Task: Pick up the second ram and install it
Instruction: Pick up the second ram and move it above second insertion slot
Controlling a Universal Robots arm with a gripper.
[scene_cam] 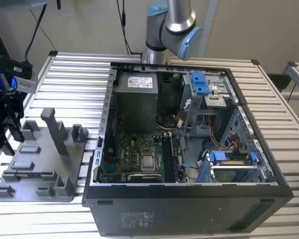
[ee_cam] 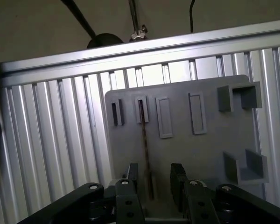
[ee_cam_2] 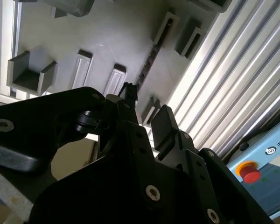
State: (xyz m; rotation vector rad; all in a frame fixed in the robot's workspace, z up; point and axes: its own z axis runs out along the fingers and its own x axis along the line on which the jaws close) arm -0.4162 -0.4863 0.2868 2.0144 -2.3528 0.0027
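Second ram (ee_cam: 144,144) on edge in grey fixture tray (ee_cam: 210,149), fingers (ee_cam: 178,181) spread apart, ram seen between them

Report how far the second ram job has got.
Done: the gripper sits over the grey fixture tray, with its fingers open on either side of the second ram. In hand: nothing is gripped, and the ram stands on edge in its tray slot. Left: the lift and the install, since the stick is not in the open computer case.

Tray floor (ee_cam: 177,154) lies bare beside ram (ee_cam: 144,140)
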